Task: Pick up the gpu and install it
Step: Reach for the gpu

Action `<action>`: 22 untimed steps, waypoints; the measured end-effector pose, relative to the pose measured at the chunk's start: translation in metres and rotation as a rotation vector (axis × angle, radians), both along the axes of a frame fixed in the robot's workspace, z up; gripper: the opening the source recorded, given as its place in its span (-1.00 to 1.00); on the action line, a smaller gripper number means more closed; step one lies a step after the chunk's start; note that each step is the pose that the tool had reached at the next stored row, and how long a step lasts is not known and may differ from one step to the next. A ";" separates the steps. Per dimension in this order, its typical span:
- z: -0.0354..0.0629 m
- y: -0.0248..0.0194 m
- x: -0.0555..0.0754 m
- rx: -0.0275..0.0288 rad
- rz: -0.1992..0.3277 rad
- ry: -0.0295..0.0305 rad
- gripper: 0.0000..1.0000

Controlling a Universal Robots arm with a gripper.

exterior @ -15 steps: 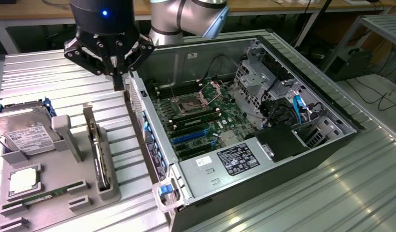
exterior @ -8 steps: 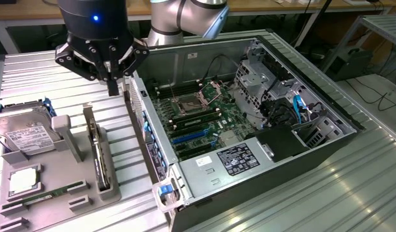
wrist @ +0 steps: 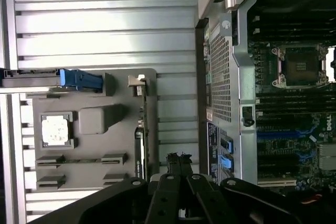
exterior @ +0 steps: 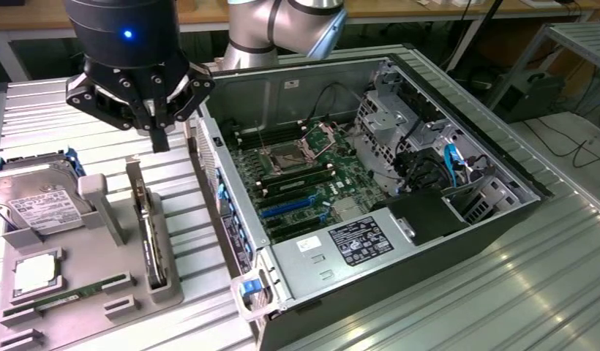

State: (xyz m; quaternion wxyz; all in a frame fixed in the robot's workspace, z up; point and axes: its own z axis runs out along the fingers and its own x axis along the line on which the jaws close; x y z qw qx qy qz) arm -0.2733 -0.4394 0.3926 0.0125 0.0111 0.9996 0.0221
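— Ribbed metal desk [exterior: 534, 292] carrying an open computer case [exterior: 280, 95] and a grey holder [exterior: 90, 252]?
— Yes. The gpu [exterior: 148, 227] stands on edge in the holder's slot, just beside the case.
— And the tool [exterior: 160, 139]?
— Clenched on nothing, hanging above one end of the gpu, not touching it.

**benchrat:** how's the gripper [exterior: 160, 145] sitting right now?

**ur_tinkerer:** pointing straight down, fingers [wrist: 173, 167] pinched tight together. Black wrist [exterior: 124, 36] stands upright above it with its blue light on. The silver arm [exterior: 280, 29] bends in from behind, over the bench's far edge.
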 end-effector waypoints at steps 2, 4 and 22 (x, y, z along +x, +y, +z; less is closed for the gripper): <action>-0.0001 -0.0002 -0.001 -0.0001 0.017 0.0001 -0.79; -0.0002 -0.0005 -0.004 -0.0001 0.025 0.0000 -0.79; -0.0018 -0.0048 -0.046 -0.0001 0.051 0.0002 -0.79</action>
